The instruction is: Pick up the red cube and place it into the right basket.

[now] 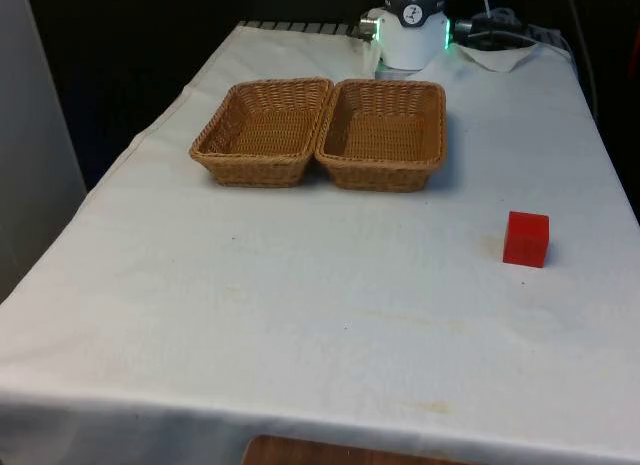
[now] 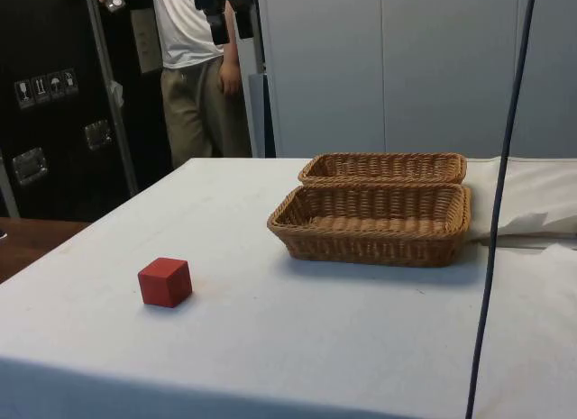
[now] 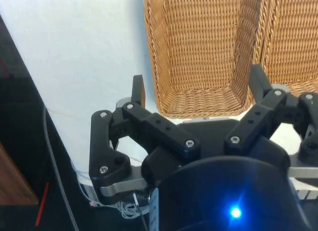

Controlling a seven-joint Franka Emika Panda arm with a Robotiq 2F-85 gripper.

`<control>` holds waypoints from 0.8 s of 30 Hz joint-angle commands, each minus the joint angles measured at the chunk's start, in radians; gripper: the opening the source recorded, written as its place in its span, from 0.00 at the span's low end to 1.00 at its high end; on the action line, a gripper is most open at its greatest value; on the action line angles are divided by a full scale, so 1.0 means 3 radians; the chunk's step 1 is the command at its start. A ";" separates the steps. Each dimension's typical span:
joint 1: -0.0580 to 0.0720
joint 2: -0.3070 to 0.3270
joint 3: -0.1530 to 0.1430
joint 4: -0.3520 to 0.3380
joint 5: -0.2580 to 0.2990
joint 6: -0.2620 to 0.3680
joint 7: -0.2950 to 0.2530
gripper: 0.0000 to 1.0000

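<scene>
Jaws (image 3: 196,87) were held apart over a basket (image 3: 198,52), red cube (image 1: 526,239) well away from them on the counter (image 1: 300,285); wrong basket could be chosen.

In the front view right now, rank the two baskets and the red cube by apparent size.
1. Left basket and right basket: they look alike in size, so I won't rank one over the other.
2. Red cube: clearly smallest, though it sits nearer the camera.
</scene>
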 commanded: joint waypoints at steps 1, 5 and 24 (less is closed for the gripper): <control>0.0010 0.0047 0.0007 0.0050 0.0003 0.0003 0.0023 1.00; 0.0010 0.0150 0.0047 0.0160 -0.0003 0.0010 0.0060 1.00; 0.0030 0.0623 0.0230 0.0627 -0.0030 0.0053 0.0290 1.00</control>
